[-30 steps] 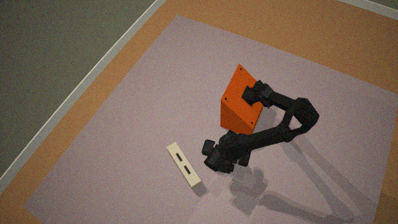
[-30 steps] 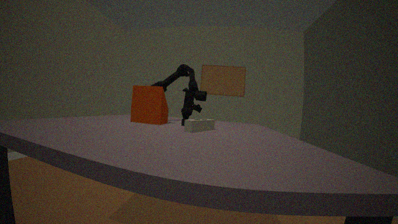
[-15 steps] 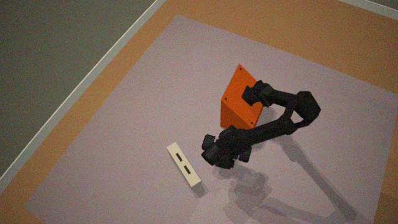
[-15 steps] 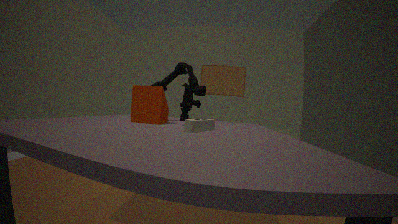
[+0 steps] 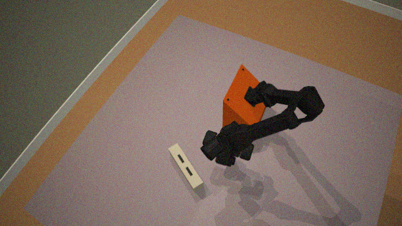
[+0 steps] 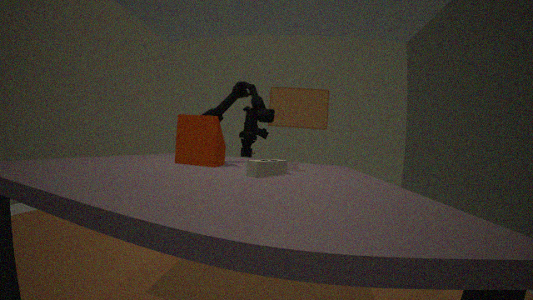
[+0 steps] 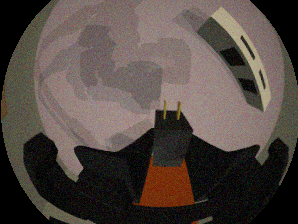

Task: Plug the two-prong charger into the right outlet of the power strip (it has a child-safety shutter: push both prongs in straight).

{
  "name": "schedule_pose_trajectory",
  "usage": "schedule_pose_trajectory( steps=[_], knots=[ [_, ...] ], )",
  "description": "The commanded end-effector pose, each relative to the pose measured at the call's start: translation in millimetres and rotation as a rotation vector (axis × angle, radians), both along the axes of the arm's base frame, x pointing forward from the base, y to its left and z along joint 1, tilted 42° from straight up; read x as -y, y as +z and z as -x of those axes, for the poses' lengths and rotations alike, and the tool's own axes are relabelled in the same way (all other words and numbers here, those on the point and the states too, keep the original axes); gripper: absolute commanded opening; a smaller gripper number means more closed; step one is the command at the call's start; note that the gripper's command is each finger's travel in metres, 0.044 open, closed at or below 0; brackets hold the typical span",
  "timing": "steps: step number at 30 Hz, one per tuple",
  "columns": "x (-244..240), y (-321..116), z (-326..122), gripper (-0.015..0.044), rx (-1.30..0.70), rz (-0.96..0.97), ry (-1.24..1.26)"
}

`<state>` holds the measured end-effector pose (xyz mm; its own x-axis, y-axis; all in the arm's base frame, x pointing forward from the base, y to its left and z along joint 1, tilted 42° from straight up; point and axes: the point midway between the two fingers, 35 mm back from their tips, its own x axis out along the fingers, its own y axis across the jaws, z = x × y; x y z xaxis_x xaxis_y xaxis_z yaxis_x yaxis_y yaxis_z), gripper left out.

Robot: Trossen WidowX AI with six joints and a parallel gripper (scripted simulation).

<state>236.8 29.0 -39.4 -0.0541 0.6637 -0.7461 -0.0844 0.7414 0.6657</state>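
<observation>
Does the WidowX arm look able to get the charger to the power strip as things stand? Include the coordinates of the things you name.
Probably yes: the end effector [image 7: 166, 132] is shut on the charger [image 7: 171, 147], and nothing visible stands between it and the power strip [image 5: 186, 166] [image 6: 266, 168] [image 7: 245, 55]; actual reach is my guess.

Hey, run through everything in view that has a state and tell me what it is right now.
Pincer: shut on the charger, above the table.
Charger: gripped, unplugged, both prongs bare.
Power strip: lying on the table, nothing plugged in.
Table: holding up the strip and the orange block.
</observation>
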Motion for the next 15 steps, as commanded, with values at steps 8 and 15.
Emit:
schedule_pose_trajectory(
  steps=[8,15],
  knots=[
    [10.5,-17.2,-4.2,0.0000,-0.074,0.007,-0.086],
    [16.1,-28.3,-5.4,0.0000,-0.122,0.008,-0.141]
  ],
)
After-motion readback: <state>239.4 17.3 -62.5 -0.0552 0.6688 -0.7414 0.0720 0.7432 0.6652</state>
